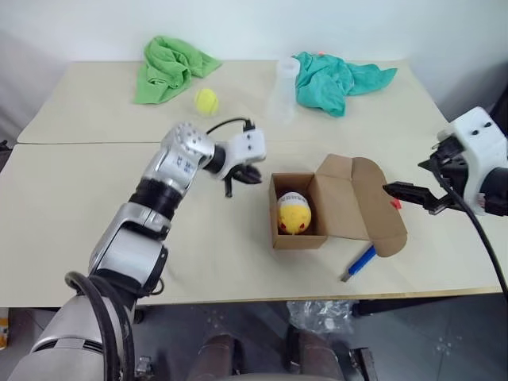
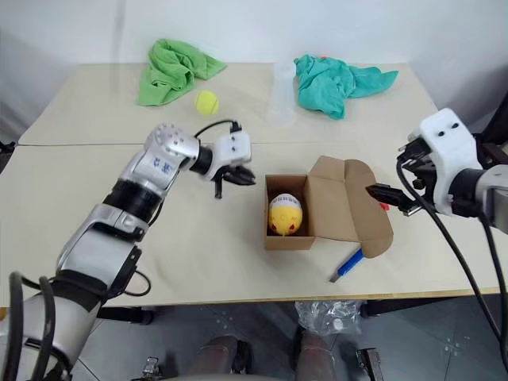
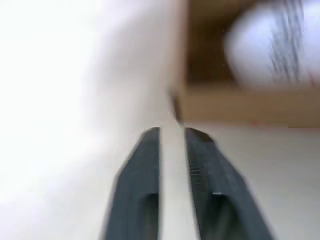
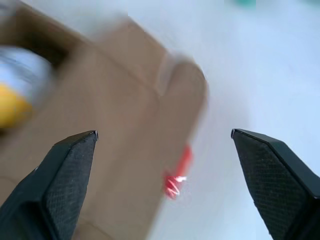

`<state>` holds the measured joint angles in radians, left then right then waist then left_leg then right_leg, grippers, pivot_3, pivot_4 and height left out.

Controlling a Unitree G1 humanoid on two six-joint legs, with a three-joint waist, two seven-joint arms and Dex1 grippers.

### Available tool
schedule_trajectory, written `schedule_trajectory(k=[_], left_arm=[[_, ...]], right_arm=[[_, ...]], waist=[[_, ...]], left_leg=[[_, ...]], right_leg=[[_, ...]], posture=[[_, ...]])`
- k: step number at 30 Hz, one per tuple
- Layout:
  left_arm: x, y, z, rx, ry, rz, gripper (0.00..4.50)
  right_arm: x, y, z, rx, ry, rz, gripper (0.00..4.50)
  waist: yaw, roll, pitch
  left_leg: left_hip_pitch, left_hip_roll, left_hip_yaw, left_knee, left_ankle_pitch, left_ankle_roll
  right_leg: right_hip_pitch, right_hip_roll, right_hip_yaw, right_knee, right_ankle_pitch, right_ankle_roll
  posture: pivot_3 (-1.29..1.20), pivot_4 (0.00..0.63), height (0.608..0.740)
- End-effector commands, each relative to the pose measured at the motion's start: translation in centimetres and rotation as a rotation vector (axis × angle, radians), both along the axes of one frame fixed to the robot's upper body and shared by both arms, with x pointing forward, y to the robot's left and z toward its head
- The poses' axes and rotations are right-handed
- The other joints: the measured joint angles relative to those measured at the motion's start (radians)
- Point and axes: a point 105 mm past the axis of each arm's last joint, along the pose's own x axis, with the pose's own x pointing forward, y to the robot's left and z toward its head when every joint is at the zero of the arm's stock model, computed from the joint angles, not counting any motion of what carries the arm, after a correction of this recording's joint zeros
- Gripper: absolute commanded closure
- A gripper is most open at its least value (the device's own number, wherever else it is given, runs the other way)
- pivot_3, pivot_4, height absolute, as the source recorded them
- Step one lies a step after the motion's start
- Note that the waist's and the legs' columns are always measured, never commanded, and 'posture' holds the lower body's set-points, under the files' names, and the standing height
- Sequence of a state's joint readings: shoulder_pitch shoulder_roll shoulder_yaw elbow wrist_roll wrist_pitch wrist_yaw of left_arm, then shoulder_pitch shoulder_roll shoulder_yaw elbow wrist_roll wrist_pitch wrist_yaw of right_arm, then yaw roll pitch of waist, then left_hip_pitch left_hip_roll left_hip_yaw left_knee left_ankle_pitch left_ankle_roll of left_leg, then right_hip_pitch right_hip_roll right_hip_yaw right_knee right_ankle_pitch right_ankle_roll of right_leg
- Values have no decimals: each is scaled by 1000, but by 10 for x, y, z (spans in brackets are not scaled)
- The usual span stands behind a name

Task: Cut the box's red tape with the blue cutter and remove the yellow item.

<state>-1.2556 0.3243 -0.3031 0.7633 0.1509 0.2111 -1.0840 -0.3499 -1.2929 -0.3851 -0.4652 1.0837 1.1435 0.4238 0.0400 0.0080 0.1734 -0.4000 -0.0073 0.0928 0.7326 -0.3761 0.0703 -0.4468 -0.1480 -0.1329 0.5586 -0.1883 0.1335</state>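
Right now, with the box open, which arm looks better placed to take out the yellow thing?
Probably the left gripper: it hovers beside the box, near the yellow item. The right gripper hangs beyond the lid.

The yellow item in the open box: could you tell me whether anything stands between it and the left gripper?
The box's side wall does. The lid is folded back, so the yellow item lies exposed in the box. The left gripper hangs beside the box's near wall, with bare table between them.

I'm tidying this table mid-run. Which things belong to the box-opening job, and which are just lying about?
Job: box, lid open; red tape on the lid; blue cutter on the table; yellow item in the box.

Lying about: green cloth, teal cloth, tennis ball, clear cup.
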Motion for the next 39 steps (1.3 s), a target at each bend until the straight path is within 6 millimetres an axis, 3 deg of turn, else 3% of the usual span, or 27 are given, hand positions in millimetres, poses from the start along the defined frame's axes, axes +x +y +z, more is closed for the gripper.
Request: schedule_trajectory(k=[1, 5, 8, 9, 14, 25, 29, 33, 39], left_arm=[[-7, -17, 23, -66, -35, -67, 2420], [-40, -50, 32, -34, 16, -272, 1123], [-55, -51, 27, 15, 50, -346, 140], [-61, -52, 25, 43, 60, -381, 27], [-73, -51, 6, 205, 18, -486, 27], [-66, -70, -38, 376, -109, -575, 27], [-62, -74, -44, 393, -129, -571, 27], [-53, -73, -42, 406, -172, -540, 1184], [-54, -80, -24, 329, -160, -530, 2893]], right_arm=[[-16, 7, 16, -21, -102, 109, 0], [-31, 0, 17, -52, -189, 118, 0], [-36, -2, 10, -55, -194, 97, 0], [-38, -3, 6, -54, -192, 81, 0], [-48, -2, -1, -38, -214, 56, 0], [-60, 2, -11, -25, -236, 14, 0], [-63, 3, -11, -23, -249, 0, 0], [-65, 3, -11, -24, -252, -11, 0], [-65, 0, -11, -31, -244, -18, 0]], waist=[[4, 0, 0], [13, -2, 1], [12, -2, 1], [11, -2, 1], [9, -1, 1], [15, -2, 1], [13, -2, 1], [13, -2, 1], [15, -2, 1]], left_leg=[[0, 0, 0, 0, 0, 0], [0, 0, 3, 1, 0, 0], [0, 0, 3, 2, 0, 0], [0, 0, 1, 2, 0, 0], [3, 1, 2, 1, 0, -1], [5, 1, 2, 2, -1, 0], [5, 1, 2, 1, -1, 0], [5, 1, 2, 2, -1, 1], [5, 1, 2, 2, -2, 3]], right_leg=[[0, 0, 0, 0, 0, 0], [0, 1, -1, 0, 0, 1], [0, 1, 1, 0, 0, 1], [0, 1, 1, 0, 0, 1], [1, 1, 2, 0, 0, 0], [2, 0, 3, 1, 1, -1], [2, 0, 4, 1, 1, -1], [2, 0, 4, 1, 1, -1], [2, 0, 4, 1, 1, -1]], posture=[[0, 150, 740], [0, 150, 740], [0, 150, 740], [0, 150, 740], [0, 150, 740], [0, 150, 740], [0, 150, 740], [0, 150, 740], [0, 150, 740]])
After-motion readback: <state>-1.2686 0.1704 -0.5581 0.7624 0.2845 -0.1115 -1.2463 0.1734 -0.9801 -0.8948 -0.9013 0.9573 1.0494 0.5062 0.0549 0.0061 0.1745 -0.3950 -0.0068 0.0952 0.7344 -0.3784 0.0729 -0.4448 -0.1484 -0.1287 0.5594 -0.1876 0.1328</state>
